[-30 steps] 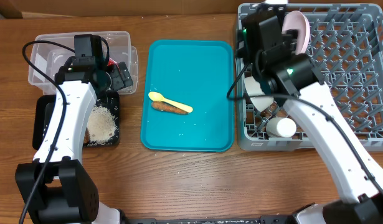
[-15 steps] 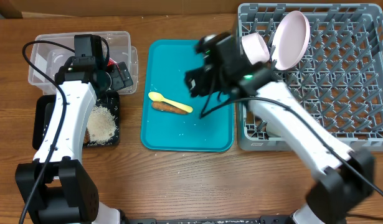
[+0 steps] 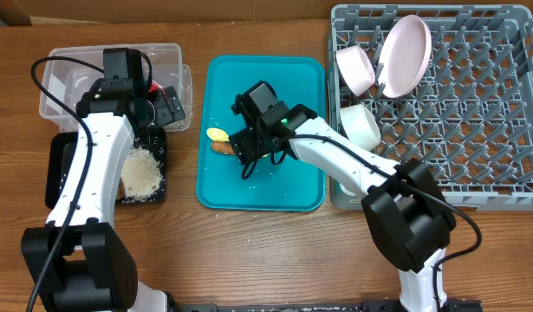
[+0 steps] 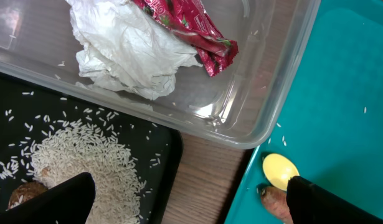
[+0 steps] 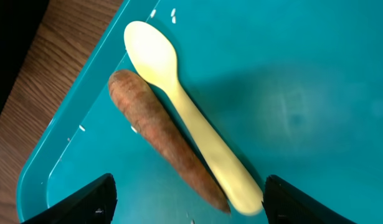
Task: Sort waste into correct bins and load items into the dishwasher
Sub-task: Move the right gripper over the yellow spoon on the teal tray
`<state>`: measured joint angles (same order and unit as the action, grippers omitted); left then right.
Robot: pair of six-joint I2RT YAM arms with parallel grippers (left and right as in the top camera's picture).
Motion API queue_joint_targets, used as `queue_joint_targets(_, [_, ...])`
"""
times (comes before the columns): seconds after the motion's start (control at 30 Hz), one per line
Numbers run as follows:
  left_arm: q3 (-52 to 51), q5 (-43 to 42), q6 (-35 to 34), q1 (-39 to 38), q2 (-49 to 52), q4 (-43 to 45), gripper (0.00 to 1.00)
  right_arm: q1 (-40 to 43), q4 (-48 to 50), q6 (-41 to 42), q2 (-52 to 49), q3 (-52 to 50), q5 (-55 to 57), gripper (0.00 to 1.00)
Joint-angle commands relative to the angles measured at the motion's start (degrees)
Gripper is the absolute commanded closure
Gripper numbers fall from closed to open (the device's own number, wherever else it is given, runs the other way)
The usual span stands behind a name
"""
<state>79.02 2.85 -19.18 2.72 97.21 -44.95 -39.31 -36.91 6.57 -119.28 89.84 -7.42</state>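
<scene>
On the teal tray (image 3: 283, 95) a yellow spoon (image 5: 185, 143) and an orange-brown carrot stick (image 5: 160, 137) lie side by side. My right gripper (image 5: 188, 199) hovers just above their near ends, open, its fingers (image 5: 85, 202) wide apart on either side and touching neither. In the overhead view it (image 3: 249, 147) covers most of both. My left gripper (image 4: 191, 205) is open over the gap between the black tray (image 4: 169, 168) and the teal tray, holding nothing. The clear tub (image 4: 266, 93) holds a white napkin (image 4: 129, 56) and a red wrapper (image 4: 185, 22). Rice (image 4: 85, 155) and a brown lump (image 4: 26, 193) lie in the black tray.
The grey dish rack (image 3: 509, 104) fills the right side, with a pink plate (image 3: 405, 52) and two pale bowls (image 3: 357, 69) (image 3: 361, 126) standing in its left part. My right arm stretches from the rack's front corner across the teal tray.
The right arm has swung left from the dish rack to the teal tray and now sits over the spoon and carrot stick, its jaws slightly narrower. The left arm has not moved.
</scene>
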Motion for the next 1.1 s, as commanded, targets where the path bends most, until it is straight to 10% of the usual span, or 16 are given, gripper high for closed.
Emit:
queue_joint_targets(0.0, [0.8,0.7,-0.3,-0.1,-1.1,0.2,0.0,-0.4,1.2,-1.1,-1.2,-0.2,-1.7,0.23])
queue_joint_targets(1.07, [0.8,0.7,-0.3,-0.1,-1.1,0.2,0.0,-4.1,4.7,-0.5,-5.9,-0.2,-7.3,0.35])
